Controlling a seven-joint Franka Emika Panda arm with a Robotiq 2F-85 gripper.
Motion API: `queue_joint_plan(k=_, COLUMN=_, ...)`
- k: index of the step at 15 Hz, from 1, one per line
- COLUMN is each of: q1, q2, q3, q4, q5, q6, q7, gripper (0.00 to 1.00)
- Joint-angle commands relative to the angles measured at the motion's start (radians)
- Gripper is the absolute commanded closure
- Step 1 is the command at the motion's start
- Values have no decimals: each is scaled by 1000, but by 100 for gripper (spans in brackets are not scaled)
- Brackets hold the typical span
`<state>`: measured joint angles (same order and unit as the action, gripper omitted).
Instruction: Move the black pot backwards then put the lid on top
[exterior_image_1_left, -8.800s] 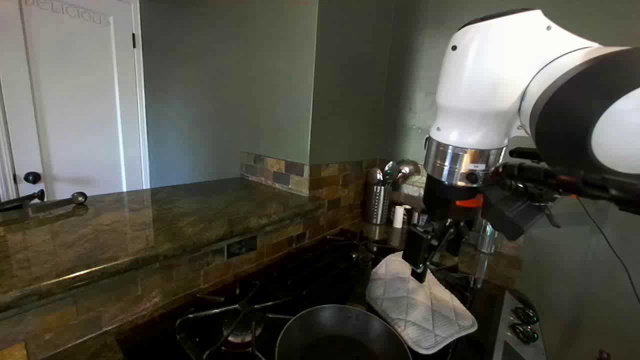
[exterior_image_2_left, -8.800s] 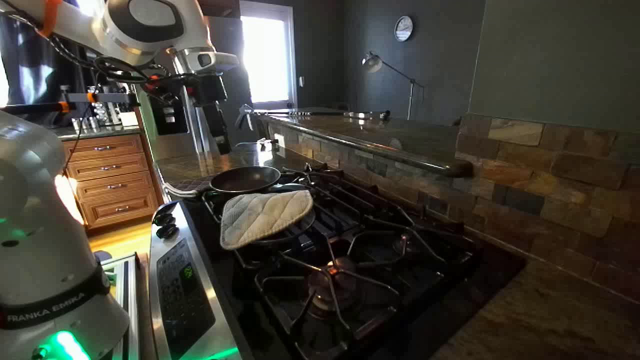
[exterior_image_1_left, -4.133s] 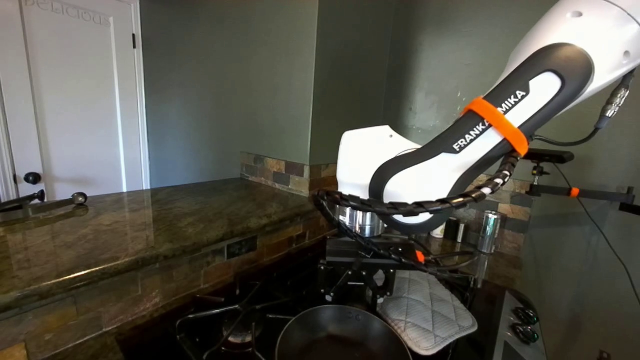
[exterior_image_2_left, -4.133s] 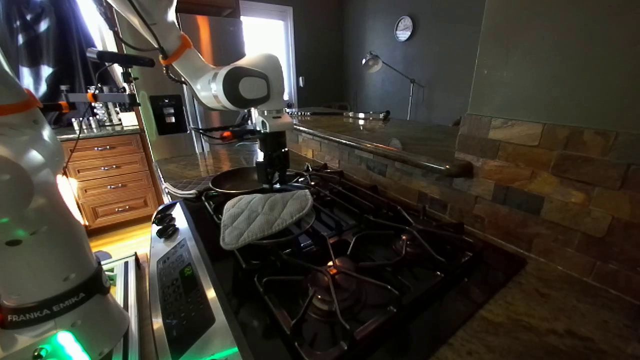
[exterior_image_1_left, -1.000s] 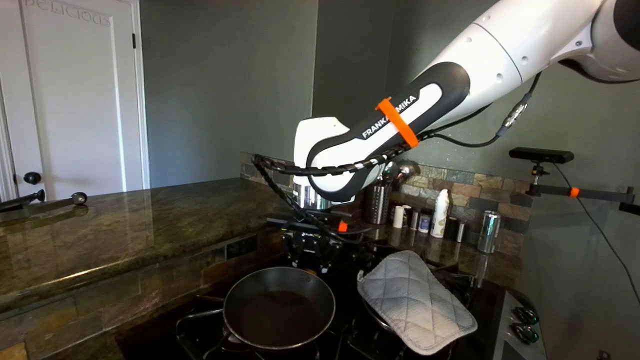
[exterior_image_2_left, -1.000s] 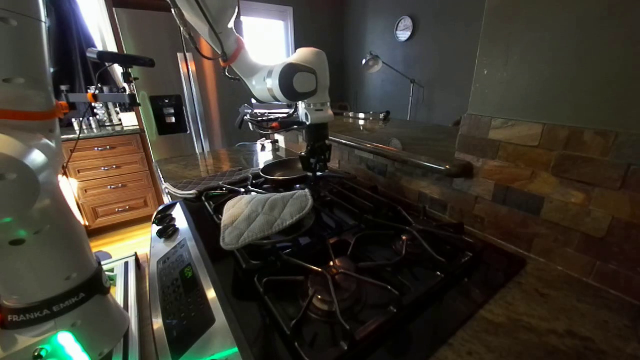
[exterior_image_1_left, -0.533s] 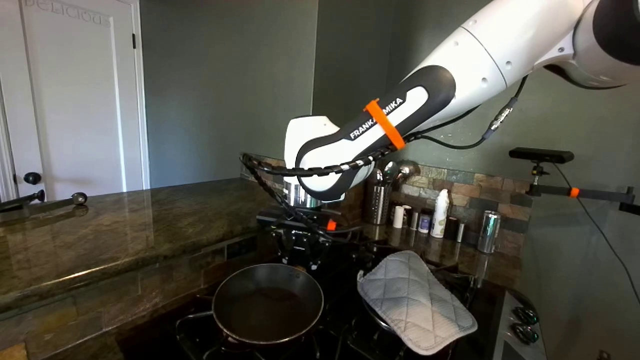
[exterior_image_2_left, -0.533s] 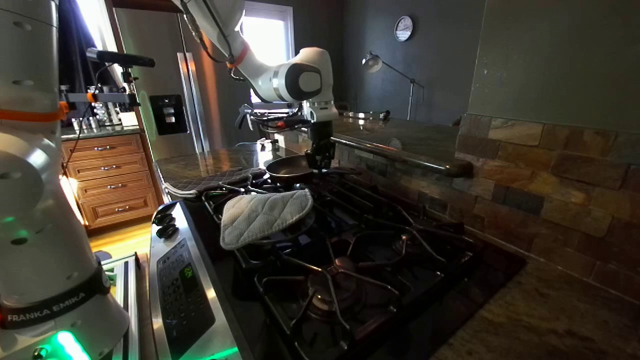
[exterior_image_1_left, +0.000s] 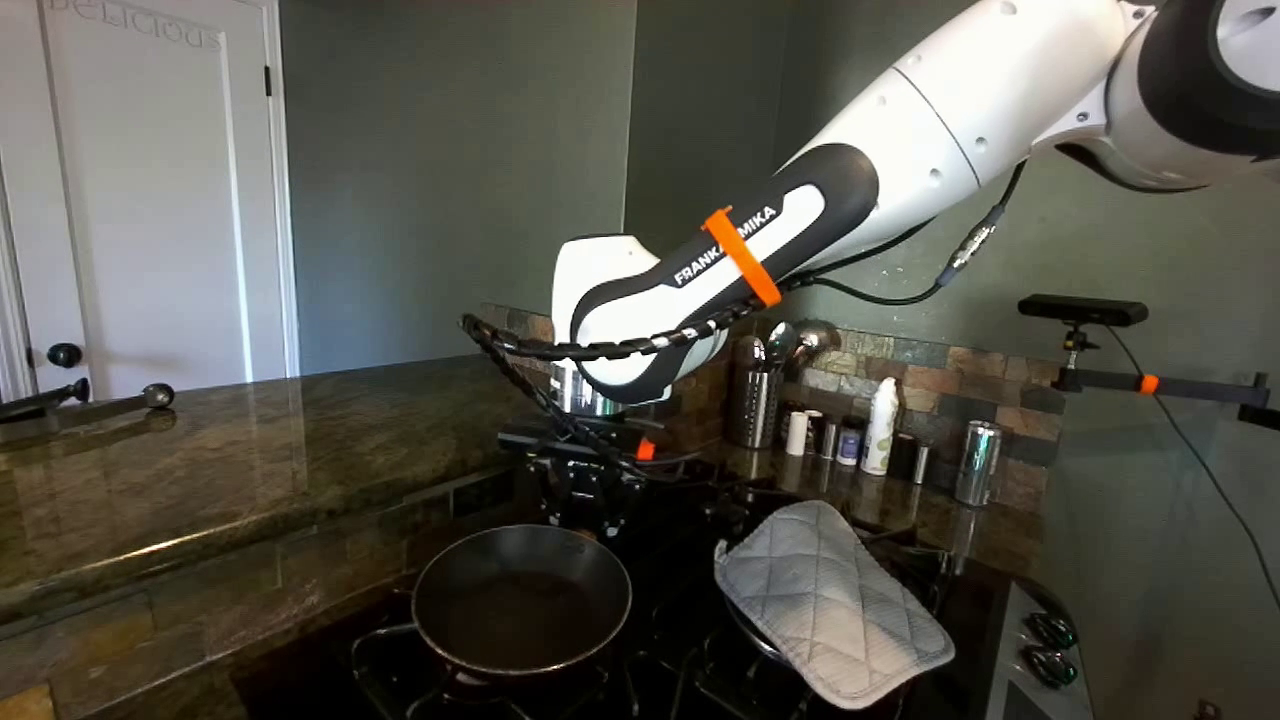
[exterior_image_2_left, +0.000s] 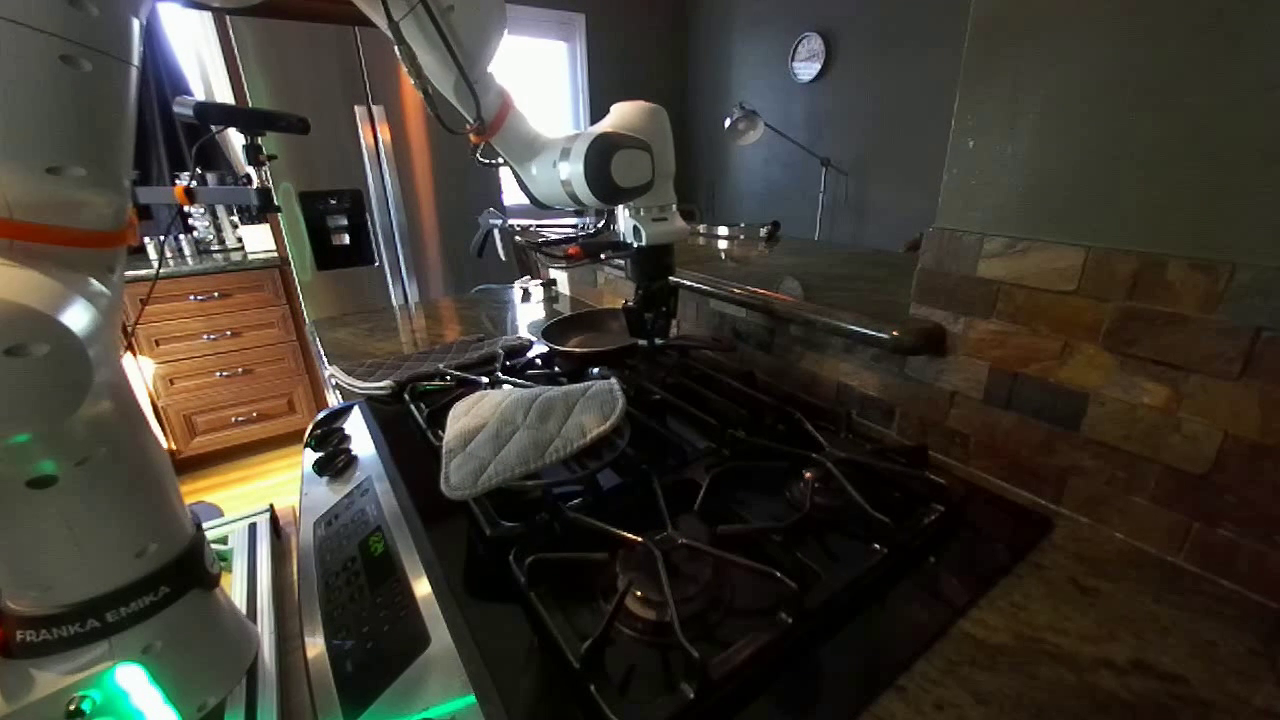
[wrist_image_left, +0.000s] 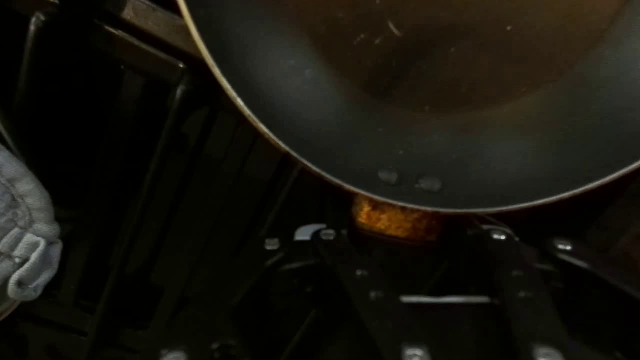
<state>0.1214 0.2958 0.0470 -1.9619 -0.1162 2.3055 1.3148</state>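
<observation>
Arm (exterior_image_1_left: 845, 185) aslant, fingers (wrist_image_left: 524, 295) downward around black pot's (exterior_image_1_left: 522, 600) handle (exterior_image_2_left: 704, 343)

In an exterior view, your pot (exterior_image_1_left: 522, 600) is sitting on the stove (exterior_image_1_left: 680, 620), left of the lid (exterior_image_1_left: 835, 605); your gripper (exterior_image_1_left: 583, 521) is standing just behind the pot's rim, a bottle (exterior_image_1_left: 880, 430) behind the lid.

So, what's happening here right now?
The gripper is closed on the handle of the pot, at the side of the stove by the raised counter. The pot is uncovered; whether it rests or hangs slightly, I can't tell. The pad lies apart from it, partly over something round.
</observation>
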Motion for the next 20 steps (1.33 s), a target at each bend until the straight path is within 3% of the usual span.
queue_joint_plan(k=1, q1=31, q2=36, q3=-19, q4=60, q5=-18, q6=-47, q7=-6, gripper=77)
queue_joint_plan(k=8, q1=50, q2=57, q3=-26, q4=98, q5=-30, q6=-73, q7=-7, gripper=76)
queue_joint_plan(k=12, q1=56, q2=64, q3=-30, q4=106, q5=-35, q6=-74, q7=-6, gripper=22)
queue_joint_plan(k=13, q1=58, q2=64, q3=-32, q4=107, q5=-37, q6=-75, q7=-6, gripper=22)
queue_joint_plan(k=16, q1=60, q2=49, q3=-32, q4=96, q5=-38, q6=-73, q7=-10, gripper=0)
queue_joint_plan(k=20, q1=70, q2=-3, q3=-31, q4=54, q5=-44, q6=-101, q7=2, gripper=0)
